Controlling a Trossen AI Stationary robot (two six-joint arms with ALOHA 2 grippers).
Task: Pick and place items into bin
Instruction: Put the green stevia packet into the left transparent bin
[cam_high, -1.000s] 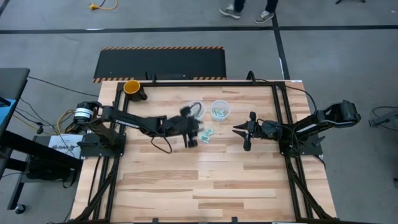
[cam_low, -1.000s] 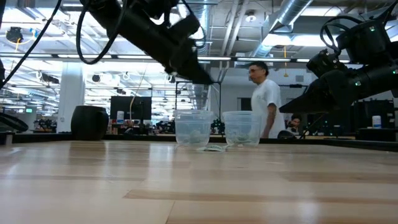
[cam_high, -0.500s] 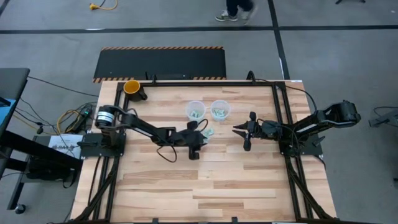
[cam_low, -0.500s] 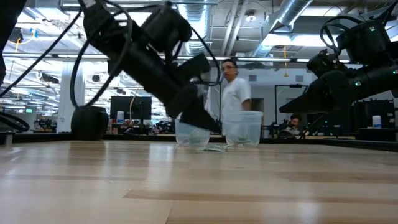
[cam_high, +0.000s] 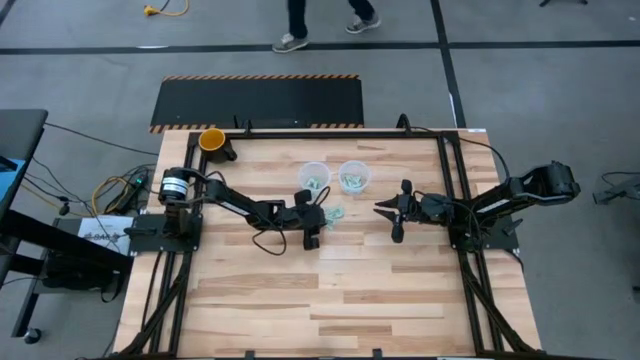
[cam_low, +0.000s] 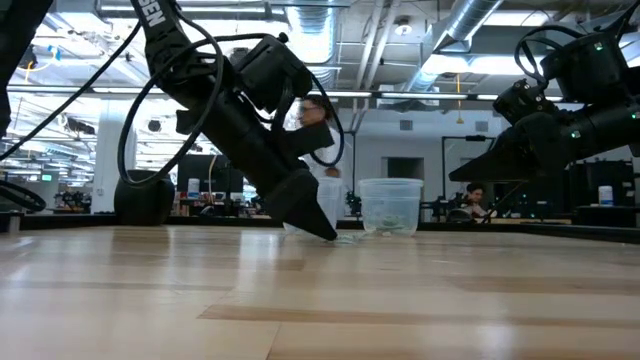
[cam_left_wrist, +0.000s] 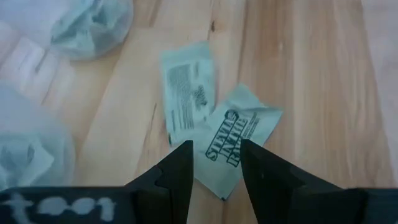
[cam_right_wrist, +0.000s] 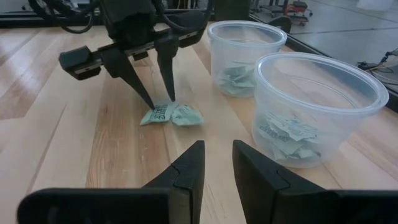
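Two pale green-and-white packets (cam_high: 334, 213) lie flat on the table just near of two clear cups (cam_high: 313, 177) (cam_high: 354, 177), and both cups hold more packets. My left gripper (cam_high: 322, 214) is open and slants down onto the table. Its fingertips (cam_right_wrist: 151, 103) stand on either side of one packet (cam_left_wrist: 239, 140), while the other packet (cam_left_wrist: 188, 87) lies just beyond. My right gripper (cam_high: 395, 212) is open and waits above the table to the right of the cups. My left gripper (cam_left_wrist: 214, 163) comes down slanting from the table's left, with its open fingers astride the nearer packet's end (cam_right_wrist: 155, 114). That packet lies flat on the table. Whether the fingertips touch it, I cannot tell.
An orange cup (cam_high: 212, 140) stands at the table's far left corner. The two clear cups (cam_right_wrist: 245, 53) (cam_right_wrist: 317, 106) stand close together just beyond the packets. A person walks in the room behind the table.
My left gripper has come down from above the left clear cup to the table and has tipped down over the two loose packets. The packets and cups have stayed where they were. My right arm has kept still.
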